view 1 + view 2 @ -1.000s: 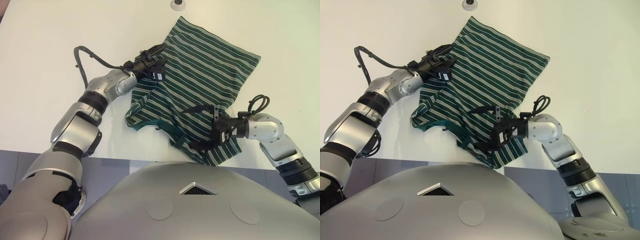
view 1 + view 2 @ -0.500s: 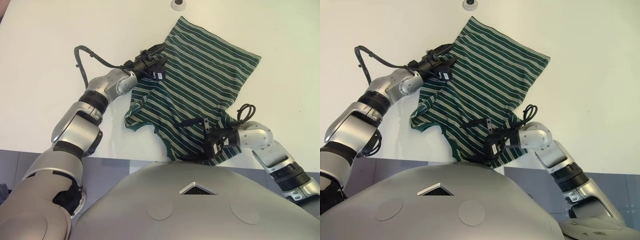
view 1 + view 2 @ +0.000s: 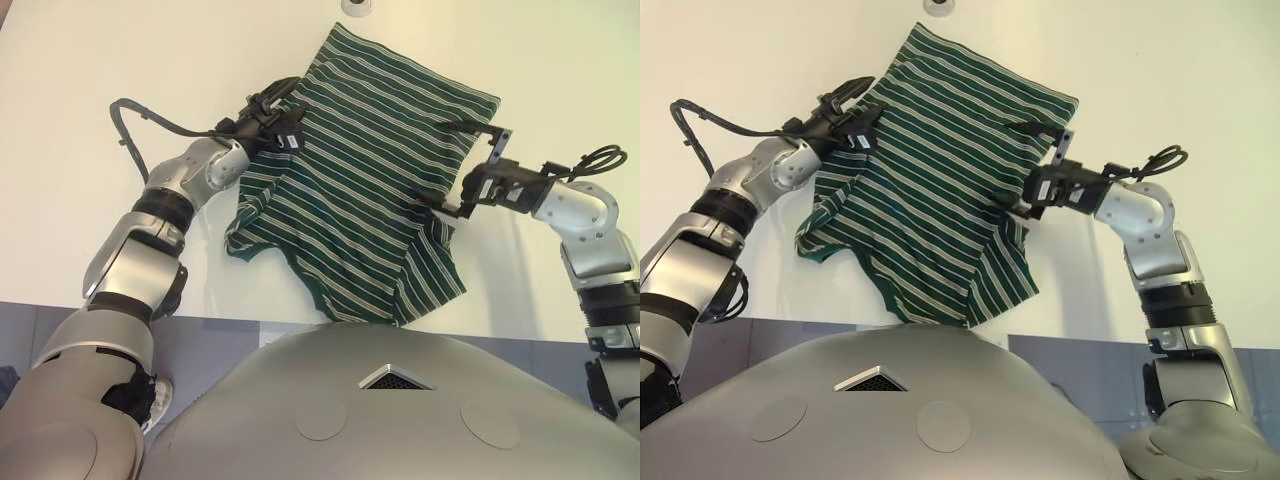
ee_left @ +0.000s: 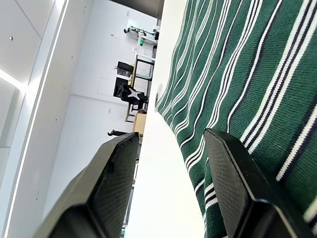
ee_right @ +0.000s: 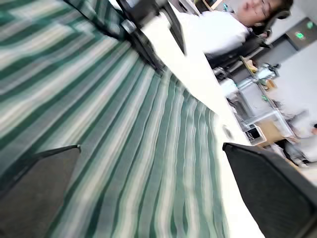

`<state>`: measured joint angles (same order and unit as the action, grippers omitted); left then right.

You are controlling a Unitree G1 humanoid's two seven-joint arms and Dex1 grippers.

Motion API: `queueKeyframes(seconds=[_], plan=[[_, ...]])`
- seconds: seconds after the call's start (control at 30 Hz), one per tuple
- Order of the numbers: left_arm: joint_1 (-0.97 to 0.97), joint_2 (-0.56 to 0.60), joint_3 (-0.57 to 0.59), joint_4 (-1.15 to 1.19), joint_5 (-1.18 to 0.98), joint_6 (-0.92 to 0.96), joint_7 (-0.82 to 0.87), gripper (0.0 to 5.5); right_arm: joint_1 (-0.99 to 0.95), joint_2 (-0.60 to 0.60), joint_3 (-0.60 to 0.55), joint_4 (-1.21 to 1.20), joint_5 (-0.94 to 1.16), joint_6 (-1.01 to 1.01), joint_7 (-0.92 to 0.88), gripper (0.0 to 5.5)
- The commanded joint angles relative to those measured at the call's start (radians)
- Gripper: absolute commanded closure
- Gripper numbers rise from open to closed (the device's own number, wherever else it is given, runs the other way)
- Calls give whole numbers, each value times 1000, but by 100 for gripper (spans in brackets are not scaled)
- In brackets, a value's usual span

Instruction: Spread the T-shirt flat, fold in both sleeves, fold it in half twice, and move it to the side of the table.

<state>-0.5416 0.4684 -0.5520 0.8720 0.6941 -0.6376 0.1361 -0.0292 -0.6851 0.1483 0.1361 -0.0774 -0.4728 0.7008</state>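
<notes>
A green T-shirt (image 3: 370,170) with white stripes lies on the white table (image 3: 80,90), mostly spread out, with a sleeve (image 3: 245,240) bunched at its near left. My left gripper (image 3: 268,108) rests at the shirt's left edge, open. In the left wrist view one finger (image 4: 233,188) lies over the striped cloth (image 4: 257,74) and the other (image 4: 111,193) over bare table. My right gripper (image 3: 465,168) hovers at the shirt's right edge, open wide, with striped cloth (image 5: 138,148) between its fingers and nothing held.
A round grommet (image 3: 352,4) sits in the table beyond the shirt's far corner. The table's near edge (image 3: 200,318) runs just below the shirt's collar end. Bare tabletop extends to the left of my left arm and to the right of my right arm.
My right gripper has left the shirt's near end and swung up to its right edge. The near part of the shirt now lies flatter. The shirt and my left gripper have shifted slightly left.
</notes>
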Motion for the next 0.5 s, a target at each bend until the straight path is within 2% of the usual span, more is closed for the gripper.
queueKeyframes(seconds=[0.03,0.27,0.5], plan=[[42,8,23,-24,-44,-15,-53,311,-56,41,-17,64,-58,45,-89,11],[65,4,83,-71,-129,-41,-123,311,-108,68,45,206,-218,28,-189,11],[86,22,149,-88,-195,-51,-165,311,-306,21,57,518,-405,41,-454,11]])
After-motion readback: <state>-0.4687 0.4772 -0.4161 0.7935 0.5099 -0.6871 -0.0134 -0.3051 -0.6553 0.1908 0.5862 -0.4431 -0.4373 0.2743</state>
